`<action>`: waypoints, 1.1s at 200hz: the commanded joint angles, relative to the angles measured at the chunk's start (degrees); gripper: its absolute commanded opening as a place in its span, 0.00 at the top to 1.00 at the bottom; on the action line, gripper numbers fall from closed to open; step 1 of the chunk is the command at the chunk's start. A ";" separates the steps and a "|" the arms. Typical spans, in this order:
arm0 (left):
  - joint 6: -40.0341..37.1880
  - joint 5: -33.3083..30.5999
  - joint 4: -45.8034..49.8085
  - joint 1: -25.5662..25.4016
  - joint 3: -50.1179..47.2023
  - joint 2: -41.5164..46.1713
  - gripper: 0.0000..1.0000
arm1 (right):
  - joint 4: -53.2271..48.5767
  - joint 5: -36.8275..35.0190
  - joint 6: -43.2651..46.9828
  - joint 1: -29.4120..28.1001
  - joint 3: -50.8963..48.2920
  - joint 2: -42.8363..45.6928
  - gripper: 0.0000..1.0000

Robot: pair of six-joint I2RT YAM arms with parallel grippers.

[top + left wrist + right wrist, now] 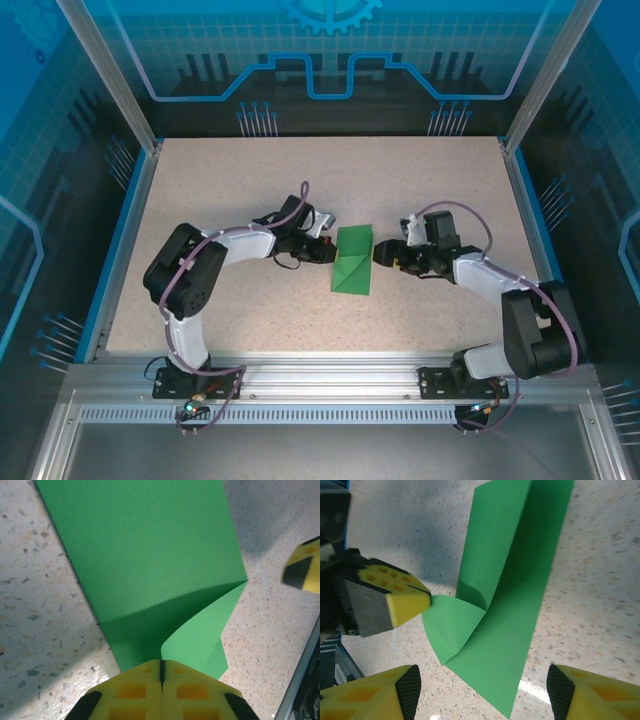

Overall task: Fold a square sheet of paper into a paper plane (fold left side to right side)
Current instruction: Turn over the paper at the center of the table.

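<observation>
- As I judge it, the left-to-right fold is only beginning. My left jaws are clamped together on the left edge of the thin, bright green sheet of paper (352, 262), and a curled flap is raised there.
- Next, that flap needs carrying rightward, edges matched. My right jaws stand apart just right of the sheet, holding nothing.
- The sheet lies mid speckled tabletop (250, 180), narrow and creased lengthwise.

We find the square sheet of paper (352, 263) on the table (250, 180), left gripper (332, 252) touching its left edge, right gripper (381, 254) just beside its right.
</observation>
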State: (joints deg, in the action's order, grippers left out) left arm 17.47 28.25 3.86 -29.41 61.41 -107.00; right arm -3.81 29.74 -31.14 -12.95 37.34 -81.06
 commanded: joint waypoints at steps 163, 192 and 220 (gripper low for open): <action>4.68 -2.96 -4.68 4.22 -7.01 12.47 0.46 | 12.42 5.22 -7.48 -8.70 9.65 -16.75 0.94; 9.20 -2.28 -7.07 8.25 -11.43 20.42 0.27 | 13.62 7.91 -4.47 -6.82 10.59 -12.51 0.98; 14.29 1.02 -10.63 11.57 -15.08 27.15 0.09 | 16.23 13.44 -1.45 -4.65 12.01 -7.32 0.99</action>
State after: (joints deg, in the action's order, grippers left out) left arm 26.20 25.78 -2.22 -20.25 49.19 -85.21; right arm 7.86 36.58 -36.80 -19.75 46.44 -94.04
